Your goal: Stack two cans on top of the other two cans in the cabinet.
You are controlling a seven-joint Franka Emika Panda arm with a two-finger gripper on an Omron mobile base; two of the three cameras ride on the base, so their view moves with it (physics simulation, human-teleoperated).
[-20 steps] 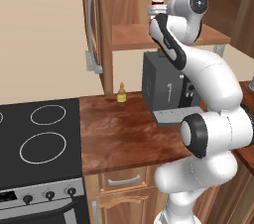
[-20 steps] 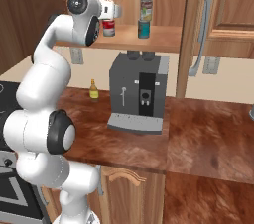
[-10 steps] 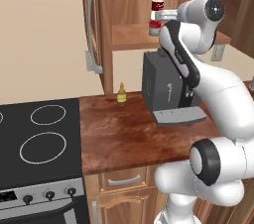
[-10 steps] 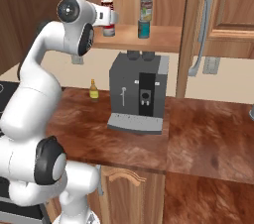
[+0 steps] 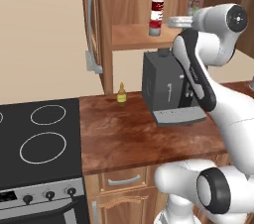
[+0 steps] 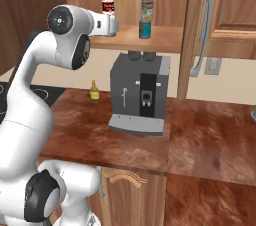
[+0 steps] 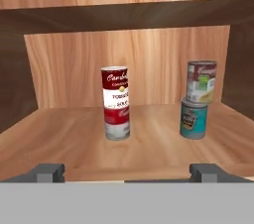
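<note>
Brown wooden wall cabinet with a flat shelf, seen from the hand view, carrying two stacks of small cans. Left stack: a dark red can with a white label stands upright on a can that is red above and grey below. Right stack, well apart from the left one: a pale silver can with a green-and-white label stands upright on a teal can with a dark printed label. Both stacks sit mid-depth on the shelf, clear of the back wall.

The gripper stands fully open with nothing between its two dark finger tips, which lie near the front edge of the shelf, apart from both stacks.

In the left base view the red stack stands on the shelf above a dark grey coffee machine on the brown wooden bench; a small yellow bottle stands to its left. The cabinet door with a long grey bar handle hangs open.
</note>
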